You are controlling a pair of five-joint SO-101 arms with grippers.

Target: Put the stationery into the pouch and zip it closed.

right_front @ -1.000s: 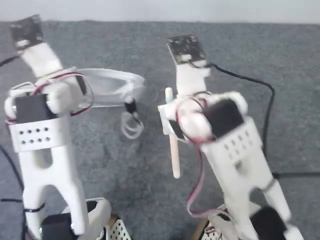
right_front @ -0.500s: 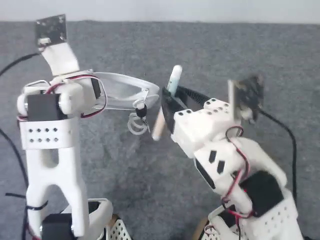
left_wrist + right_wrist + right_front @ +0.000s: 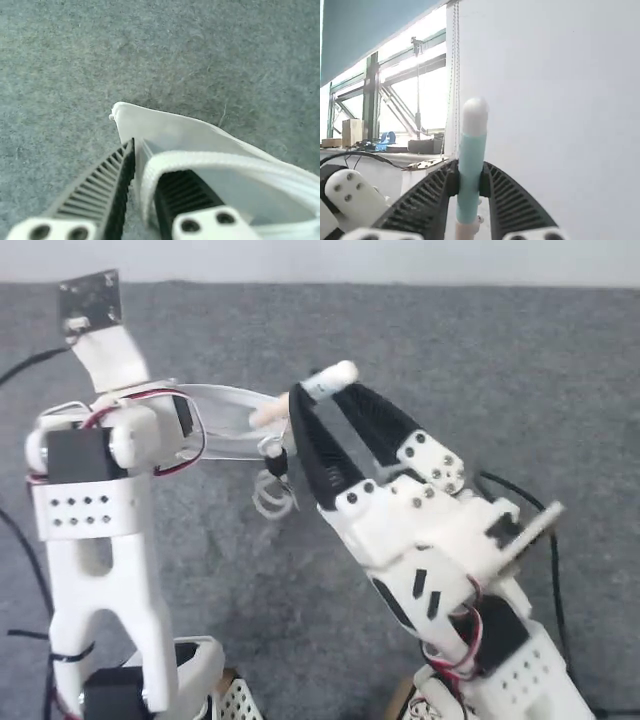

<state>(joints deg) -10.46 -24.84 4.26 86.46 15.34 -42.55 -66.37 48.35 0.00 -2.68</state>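
The clear white pouch (image 3: 235, 415) hangs well above the grey mat, and the left arm holds it up by its rim. In the left wrist view my left gripper (image 3: 142, 180) is shut on the pouch's white zip band (image 3: 200, 160). My right gripper (image 3: 320, 392) is shut on a pen (image 3: 270, 412), held steeply. The pen's beige end is at the pouch's near end and its white cap (image 3: 340, 372) points up. The right wrist view has the teal pen (image 3: 471, 150) clamped in that gripper (image 3: 469, 182).
Wire loops on the zip pull (image 3: 268, 495) dangle below the pouch's end. A black cable (image 3: 520, 505) trails over the mat at the right, another (image 3: 20, 365) at the far left. Both arm bases stand at the front edge.
The right arm has raised the pen higher and swung it from nearly level to steep, bringing it to the pouch's end. The left arm has shifted only slightly with the pouch.
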